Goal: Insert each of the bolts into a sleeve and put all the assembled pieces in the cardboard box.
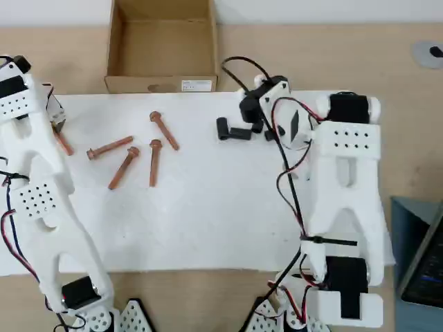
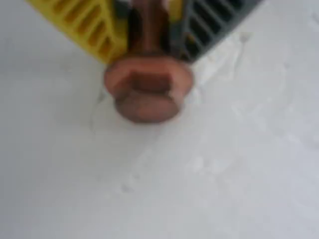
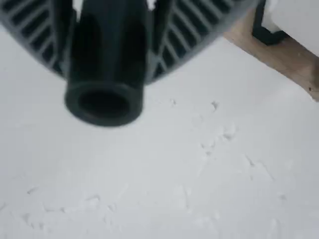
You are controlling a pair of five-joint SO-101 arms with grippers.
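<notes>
We list: white sheet over wooden table; laptop at its edge; grey round cap.

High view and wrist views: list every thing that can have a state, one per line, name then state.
cardboard box: open, empty.
left gripper: shut on bolt, unsleeved.
right gripper: shut on sleeve, bore empty.
loose bolts: four, lying flat on white mat, unsleeved.
</notes>
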